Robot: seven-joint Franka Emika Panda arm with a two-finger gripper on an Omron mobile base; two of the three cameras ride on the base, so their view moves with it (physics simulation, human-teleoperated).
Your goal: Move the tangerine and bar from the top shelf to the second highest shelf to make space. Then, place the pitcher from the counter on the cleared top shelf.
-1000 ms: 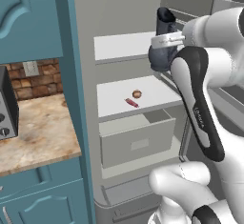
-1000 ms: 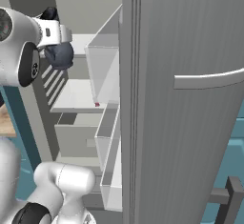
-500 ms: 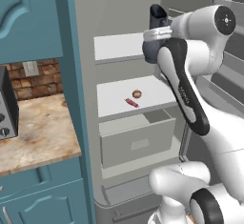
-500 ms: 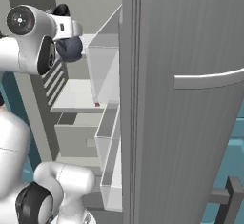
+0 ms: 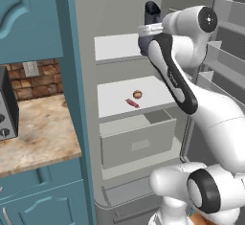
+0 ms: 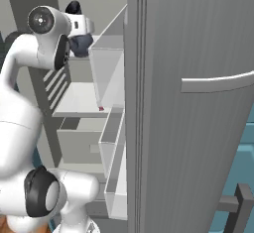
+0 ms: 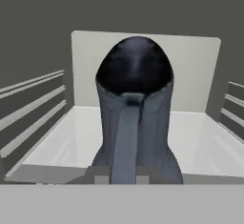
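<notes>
1. A simulated kitchen is shown, with an open grey fridge beside teal cabinets; a white robot arm is raised toward the upper part of the fridge.
2. The pitcher (image 5: 151,13), dark blue-grey, is seen held upright in the claw (image 5: 149,32) at the front right of the top shelf (image 5: 115,47); whether its base touches the board cannot be told.
3. In the hand view the pitcher (image 7: 135,118) is seen close up, its handle facing the camera, with the bare white top shelf (image 7: 62,142) spread beneath and behind it; the claw is judged to be closed around the pitcher, though the finger tips themselves are hidden.
4. On the second highest shelf (image 5: 115,95) the tangerine (image 5: 137,94) and the bar (image 5: 132,103) are seen lying just beside each other; the first part of the task is judged done.
5. The marbled tabletop (image 5: 33,138) is seen at the left, with a dark appliance (image 5: 7,106) at its edge.
6. Risk: if the pitcher is released while not fully over the board, it could tip off the front edge, since its base is bulbous and its neck tall.
7. Risk: the flared spout could be knocked against the fridge ceiling if it is lifted further; a collision of the arm with the door bins (image 5: 225,42) at the right is also possible.
8. In the right base view, the pitcher (image 6: 79,41) is seen by the arm's upper joint, to the left of the open door (image 6: 193,103).
</notes>
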